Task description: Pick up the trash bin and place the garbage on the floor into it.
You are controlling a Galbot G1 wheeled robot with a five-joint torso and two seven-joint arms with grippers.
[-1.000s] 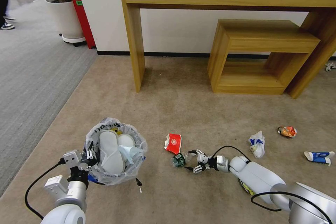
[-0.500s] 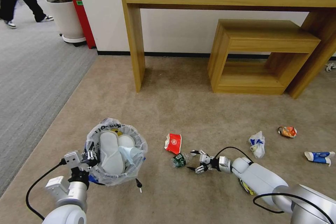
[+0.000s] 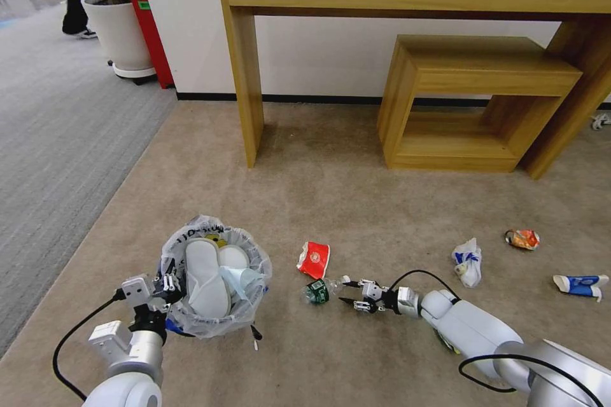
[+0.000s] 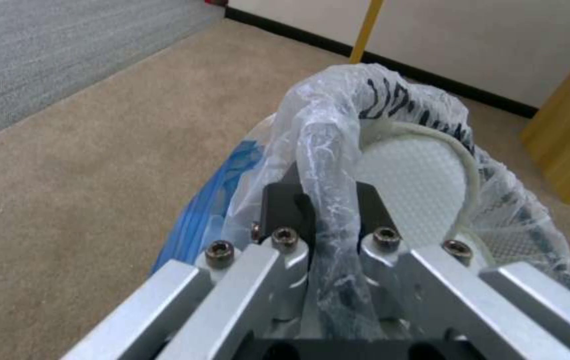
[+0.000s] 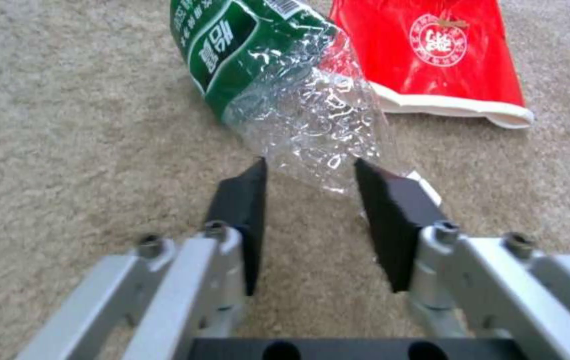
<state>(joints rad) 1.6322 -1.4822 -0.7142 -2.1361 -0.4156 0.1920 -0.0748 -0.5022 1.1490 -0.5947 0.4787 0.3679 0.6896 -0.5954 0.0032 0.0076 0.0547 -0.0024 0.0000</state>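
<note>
Crinkled clear plastic: your right gripper [image 5: 308, 195], jaws apart, is just short of the small bottle's [image 5: 278, 75] neck on the beige carpet [image 3: 356, 203]; closing on it looks next. Left gripper [image 4: 328, 220] is clamped on the trash bin [image 3: 215, 280] rim. Beyond lies the red paper cup [image 3: 314, 259].

The bottle [image 5: 278, 85] lies on the floor [image 3: 331, 197] just ahead of the right gripper [image 5: 311, 170], its neck end passing in front of the right-hand jaw. Beyond the bottle, farther from the jaws, lies the cup [image 5: 434, 55], touching or nearly touching it. The bin [image 3: 213, 280] stands well off to the left of these jaws; the left gripper [image 4: 328, 210] grips its near rim, one jaw outside the wall and one inside. Two slippers [image 3: 203, 273] sit in the bin, just past those jaws. Right of the right arm, three more pieces [image 3: 468, 261] lie scattered on the floor.
</note>
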